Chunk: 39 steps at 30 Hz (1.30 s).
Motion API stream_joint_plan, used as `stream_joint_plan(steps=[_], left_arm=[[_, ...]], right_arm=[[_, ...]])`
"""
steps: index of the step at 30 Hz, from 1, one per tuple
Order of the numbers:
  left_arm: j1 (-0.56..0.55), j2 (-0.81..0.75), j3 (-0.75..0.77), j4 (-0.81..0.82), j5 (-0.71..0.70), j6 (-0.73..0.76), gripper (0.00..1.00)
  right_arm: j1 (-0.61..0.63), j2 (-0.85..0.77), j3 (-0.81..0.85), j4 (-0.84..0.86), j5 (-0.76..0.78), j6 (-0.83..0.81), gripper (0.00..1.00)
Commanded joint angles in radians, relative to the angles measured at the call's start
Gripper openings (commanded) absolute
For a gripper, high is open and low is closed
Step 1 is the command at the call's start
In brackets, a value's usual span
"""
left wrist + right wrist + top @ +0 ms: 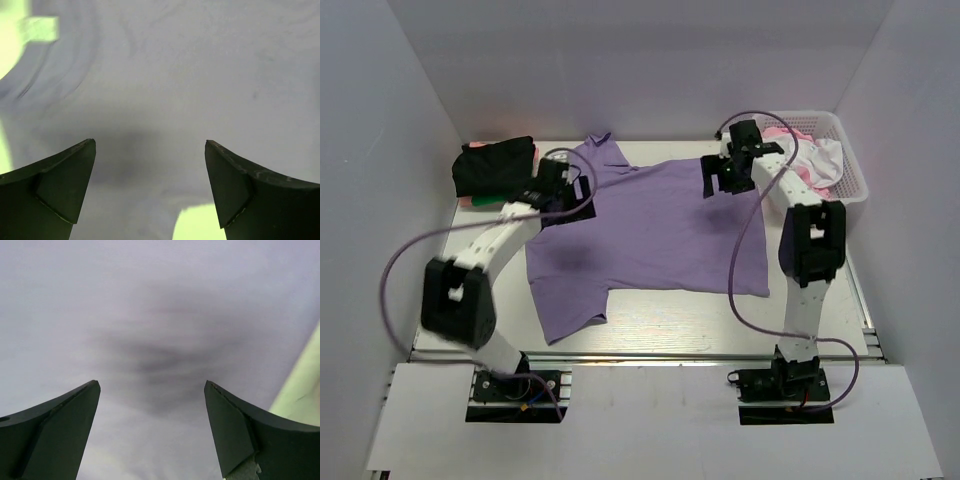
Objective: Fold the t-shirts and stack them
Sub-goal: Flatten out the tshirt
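A large lavender-purple t-shirt (650, 235) lies spread flat on the table, neck to the left, one sleeve at the back and one at the front left. My left gripper (572, 196) is open and hovers just over the shirt's neck end; its wrist view shows purple cloth (190, 80) and the white neck label (41, 28). My right gripper (718, 178) is open and hovers over the shirt's far right edge; its wrist view is filled by purple cloth (150, 305). A folded stack with a black shirt (495, 165) on top, over green and pink ones, sits at the back left.
A white lattice basket (854, 180) at the back right holds pink and white clothes (817, 160). White walls enclose the table on three sides. Bare tabletop (700, 320) shows in front of the shirt.
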<state>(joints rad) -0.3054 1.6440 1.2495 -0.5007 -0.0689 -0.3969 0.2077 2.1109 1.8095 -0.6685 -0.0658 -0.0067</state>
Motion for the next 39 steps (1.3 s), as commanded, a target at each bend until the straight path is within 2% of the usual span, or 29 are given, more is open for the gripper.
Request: stream_joint_plan(steps=[1, 3, 4, 5, 7, 9, 11, 14, 19, 23, 28, 29, 32, 33, 35, 39], left_arm=[[-0.008, -0.220, -0.175, -0.151, -0.094, -0.114, 1.00], [0.002, -0.338, -0.249, -0.243, -0.094, -0.213, 1.00], [0.002, -0.373, -0.318, -0.337, -0.104, -0.241, 1.00], [0.002, -0.407, -0.350, -0.381, -0.124, -0.303, 1.00], [-0.009, -0.513, -0.439, -0.462, -0.124, -0.353, 1.00], [-0.009, -0.574, -0.511, -0.476, -0.072, -0.411, 1.00], [-0.009, -0.638, -0.550, -0.486, -0.025, -0.448, 1.00], [-0.009, -0.650, -0.590, -0.541, -0.041, -0.508, 1.00], [-0.009, -0.639, -0.662, -0.532, -0.002, -0.559, 0.97], [-0.009, -0.639, -0.743, -0.425, 0.034, -0.559, 0.84], [-0.009, -0.639, -0.778, -0.383, 0.003, -0.583, 0.64], [-0.009, -0.639, -0.788, -0.383, 0.003, -0.583, 0.54], [-0.009, -0.639, -0.788, -0.371, -0.031, -0.583, 0.35], [-0.009, -0.630, -0.788, -0.357, -0.031, -0.583, 0.18], [-0.009, -0.630, -0.806, -0.335, -0.031, -0.583, 0.00], [-0.009, -0.639, -0.806, -0.299, 0.015, -0.533, 0.00]], right_arm=[[0.067, -0.186, -0.141, 0.104, -0.074, 0.055, 0.90], [0.097, -0.297, -0.228, 0.229, -0.062, 0.097, 0.90], [0.104, -0.330, -0.365, 0.266, -0.040, 0.144, 0.90], [0.131, -0.360, -0.409, 0.336, -0.023, 0.177, 0.90], [0.145, -0.477, -0.523, 0.427, 0.061, 0.210, 0.90], [0.170, -0.567, -0.629, 0.451, 0.142, 0.243, 0.90], [0.185, -0.618, -0.694, 0.452, 0.161, 0.284, 0.90], [0.190, -0.687, -0.839, 0.469, 0.184, 0.318, 0.90], [0.179, -0.741, -0.891, 0.437, 0.205, 0.352, 0.90], [0.182, -0.762, -0.895, 0.412, 0.258, 0.386, 0.90], [0.173, -0.824, -0.911, 0.379, 0.314, 0.450, 0.90], [0.171, -0.831, -0.909, 0.373, 0.301, 0.450, 0.90], [0.165, -0.832, -0.904, 0.342, 0.265, 0.445, 0.90], [0.160, -0.830, -0.908, 0.327, 0.238, 0.445, 0.90], [0.151, -0.830, -0.911, 0.258, 0.259, 0.474, 0.90], [0.115, -0.865, -0.950, 0.167, 0.304, 0.534, 0.90]])
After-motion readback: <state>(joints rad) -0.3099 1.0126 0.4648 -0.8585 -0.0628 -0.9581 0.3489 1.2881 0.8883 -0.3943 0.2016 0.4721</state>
